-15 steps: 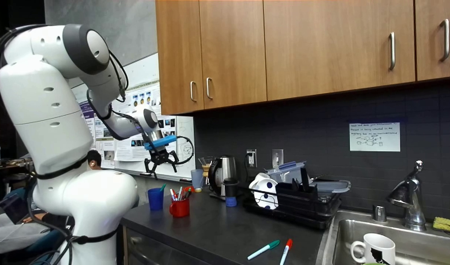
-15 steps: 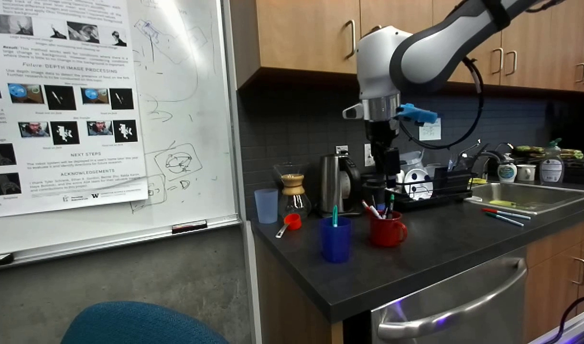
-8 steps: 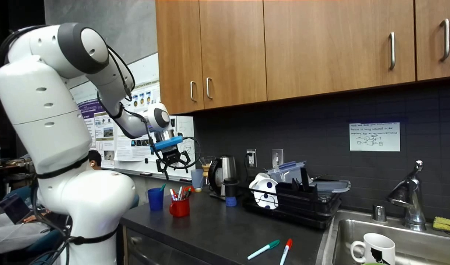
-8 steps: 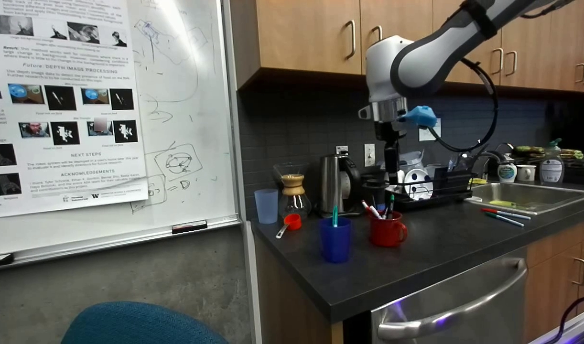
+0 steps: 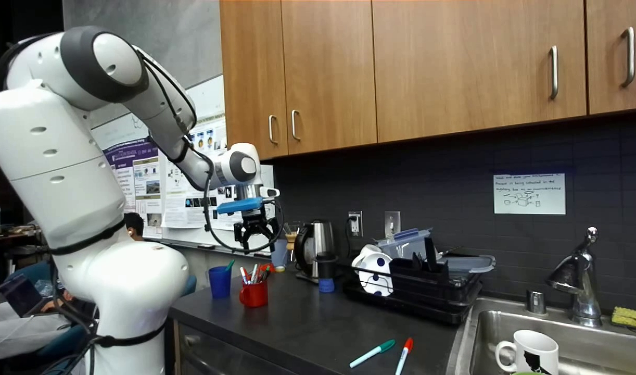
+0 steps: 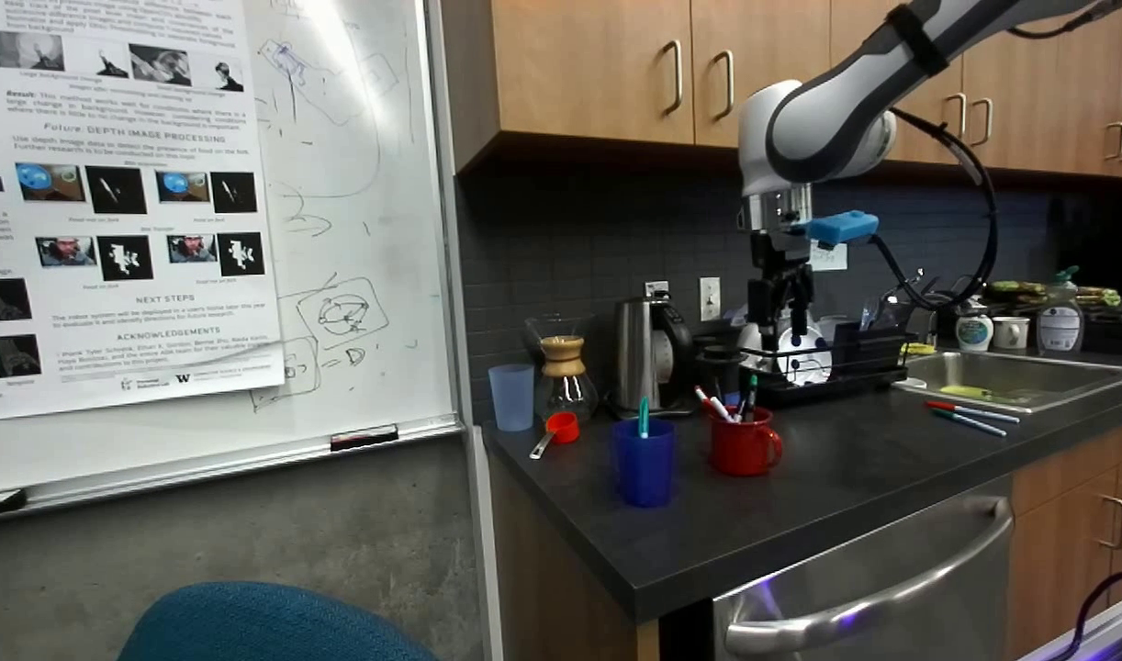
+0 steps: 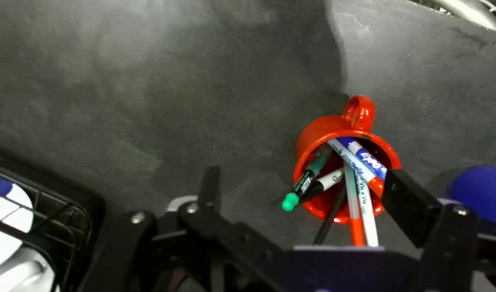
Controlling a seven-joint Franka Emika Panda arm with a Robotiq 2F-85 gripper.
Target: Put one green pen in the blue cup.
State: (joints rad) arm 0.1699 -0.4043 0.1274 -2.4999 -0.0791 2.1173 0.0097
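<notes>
The blue cup (image 5: 220,285) (image 6: 644,473) stands near the counter's end, with a slim teal-green pen (image 5: 230,265) (image 6: 644,418) sticking up in it. In the wrist view, its blue side (image 7: 477,190) shows partly behind a finger. A green-tipped pen (image 7: 289,201) leans in the red mug (image 7: 319,132) (image 6: 740,450) among several other pens. A white pen with a green cap (image 5: 372,353) (image 6: 970,421) lies on the counter beside a red-capped one (image 5: 404,356). My gripper (image 7: 305,182) (image 5: 258,246) (image 6: 781,338) is open and empty, high above the red mug's area, pointing down.
The black dish rack (image 7: 65,211) (image 5: 417,291) with dishes stands at the back. A kettle (image 6: 636,353), a glass coffee maker (image 6: 566,386) and a red scoop (image 6: 561,425) stand near the wall. The sink (image 5: 482,333) is at the far end. Cabinets (image 5: 323,73) hang above.
My gripper has moved to the right in both exterior views and twisted about its own axis, still pointing down. It stays open. The cups and pens have not moved.
</notes>
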